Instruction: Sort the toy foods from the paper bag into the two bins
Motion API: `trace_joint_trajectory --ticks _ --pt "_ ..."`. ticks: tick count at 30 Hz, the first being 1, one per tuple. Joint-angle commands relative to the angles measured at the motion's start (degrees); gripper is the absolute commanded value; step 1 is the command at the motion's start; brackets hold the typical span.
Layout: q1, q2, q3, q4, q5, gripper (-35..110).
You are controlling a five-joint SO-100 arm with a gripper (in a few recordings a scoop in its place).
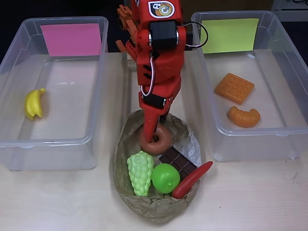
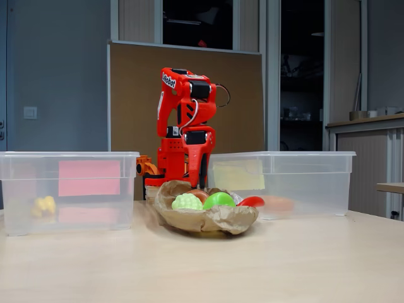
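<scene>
The red hand [image 1: 153,137] is lowered onto the brown plastic donut [image 1: 157,140] inside the crumpled brown paper bag [image 1: 126,139], near the desk's front edge; it is part open. If gripped poorly, the donut may slip, or the bag be dragged along.

In the overhead view, the paper bag [image 1: 156,207] sits between the two bins, nearer the front. The left bin [image 1: 14,86] holds bananas [image 1: 33,103]; the right bin [image 1: 288,72] holds a waffle [image 1: 234,88] and bread roll [image 1: 243,117].
</scene>
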Motion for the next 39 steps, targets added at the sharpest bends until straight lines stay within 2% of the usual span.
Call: trace_joint_trajectory --ticks 1,24,33,39 --pt "-0.09 0.97 -1.76 2.55 0.0 30" --pt "-1.58 0.09 -2.02 3.43 1.93 30" --pt "-4.57 -8.79 -8.61 2.9 9.32 31" --pt "-6.5 -10.02 -5.19 -0.18 13.45 31"
